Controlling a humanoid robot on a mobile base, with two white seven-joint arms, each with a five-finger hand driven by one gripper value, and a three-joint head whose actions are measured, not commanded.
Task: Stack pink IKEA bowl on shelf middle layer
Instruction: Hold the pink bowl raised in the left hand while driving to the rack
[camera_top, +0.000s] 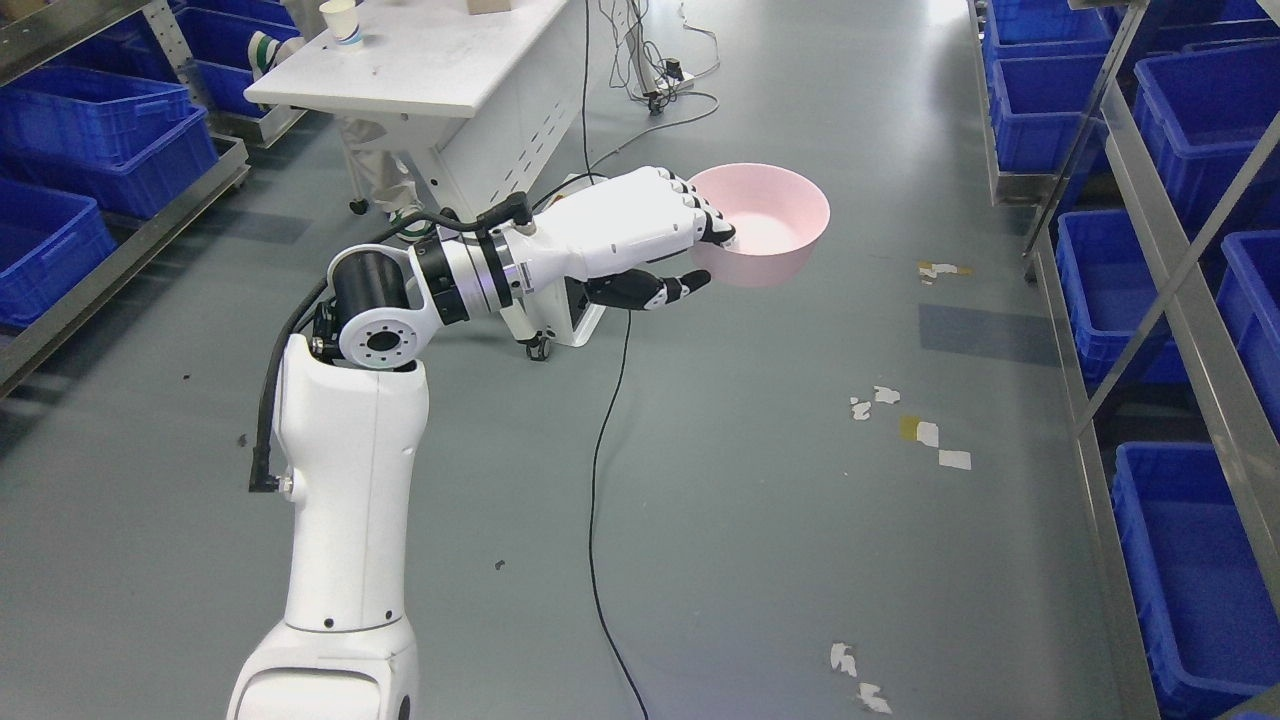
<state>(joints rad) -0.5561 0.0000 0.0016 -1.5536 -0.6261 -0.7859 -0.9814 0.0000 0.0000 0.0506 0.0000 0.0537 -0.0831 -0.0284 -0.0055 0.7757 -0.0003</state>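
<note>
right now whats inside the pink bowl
The pink bowl looks empty; only the left hand's fingertips hook over its near rim. The inner wall behind those fingers is hidden.

Left robot hand (640, 235) grips pink bowl (765, 225) by rim, held above grey floor (760, 500)

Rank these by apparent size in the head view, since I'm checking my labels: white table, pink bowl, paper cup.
1. White table, largest, though cut off by the top edge.
2. Pink bowl, held by the left robot hand.
3. Paper cup on the table, smallest; it stands farther away, so its look undersells it.
</note>
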